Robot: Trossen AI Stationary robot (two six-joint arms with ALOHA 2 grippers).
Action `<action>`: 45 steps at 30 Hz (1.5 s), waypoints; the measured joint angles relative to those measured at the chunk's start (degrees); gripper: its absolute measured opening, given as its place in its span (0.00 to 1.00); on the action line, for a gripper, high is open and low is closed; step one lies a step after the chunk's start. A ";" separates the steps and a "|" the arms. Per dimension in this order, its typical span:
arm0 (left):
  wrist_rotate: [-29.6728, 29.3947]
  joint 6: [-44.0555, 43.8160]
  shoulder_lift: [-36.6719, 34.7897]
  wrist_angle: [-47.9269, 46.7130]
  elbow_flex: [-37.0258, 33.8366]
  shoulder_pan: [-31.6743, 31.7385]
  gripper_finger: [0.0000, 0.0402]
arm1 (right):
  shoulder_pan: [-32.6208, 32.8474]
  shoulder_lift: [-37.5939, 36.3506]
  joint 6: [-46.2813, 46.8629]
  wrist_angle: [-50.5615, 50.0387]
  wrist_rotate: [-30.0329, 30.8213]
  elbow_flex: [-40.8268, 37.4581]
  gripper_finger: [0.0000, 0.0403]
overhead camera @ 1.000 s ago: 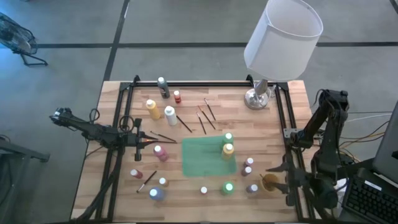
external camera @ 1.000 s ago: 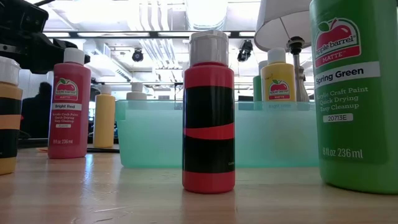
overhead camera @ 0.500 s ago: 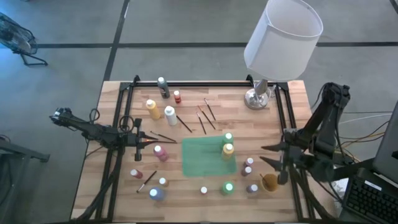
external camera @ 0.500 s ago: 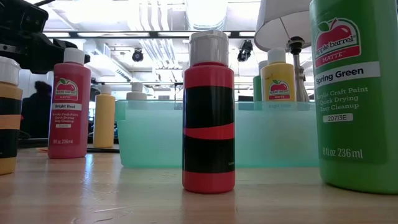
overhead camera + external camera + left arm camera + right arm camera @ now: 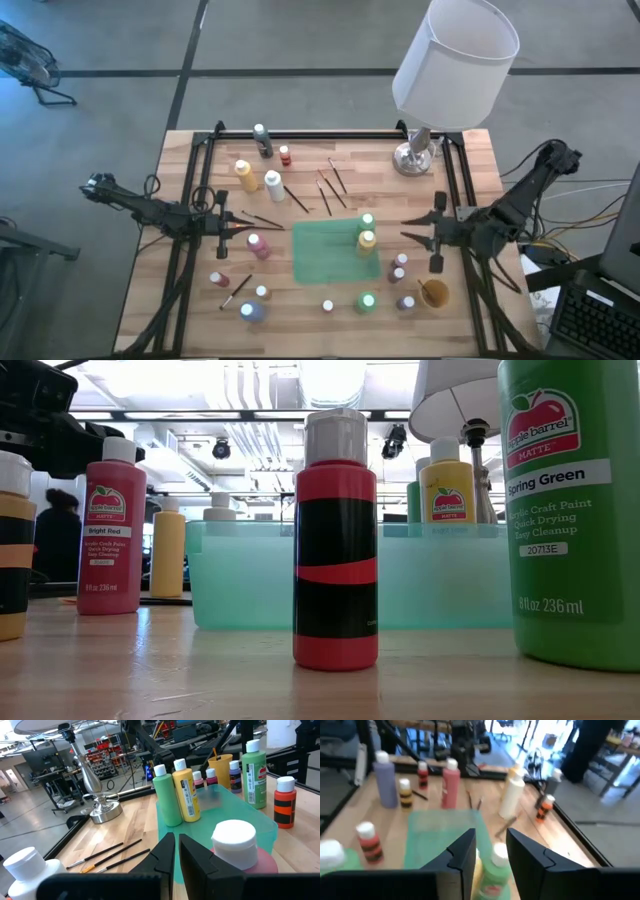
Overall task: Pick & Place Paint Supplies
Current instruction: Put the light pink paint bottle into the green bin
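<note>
From above, the paint bottles are scattered over the wooden surface (image 5: 200, 310) around the green bin (image 5: 325, 255) — a green bottle (image 5: 367, 222) and a yellow bottle (image 5: 367, 240) stand on its right edge, brushes (image 5: 330, 190) lie beyond it. The left gripper (image 5: 238, 232) sits near the pink bottle (image 5: 258, 245), the right gripper (image 5: 405, 229) just right of the bin. The left wrist view shows its fingers (image 5: 164, 855) clenched and empty; the right wrist view shows that arm's fingers (image 5: 465, 851) parted above the green bottle — grasping nothing.

Overhead straight down on the whole worktop (image 5: 320, 150), low close at surface level, both wrists inward, all sharing the green bin (image 5: 330, 252).
</note>
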 joint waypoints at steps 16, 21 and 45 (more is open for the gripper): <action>0.02 -0.01 0.00 -0.02 -0.07 0.00 0.07 | -5.13 -18.72 -0.68 -13.13 -6.54 -3.36 0.02; 0.02 -0.02 0.00 -0.02 -0.09 0.00 0.07 | -5.13 -20.80 -5.13 -1.32 -17.56 -6.83 0.02; 0.02 -0.01 0.00 -0.02 -0.09 0.00 0.07 | -5.14 -28.37 -9.83 -16.04 -16.19 -4.81 0.02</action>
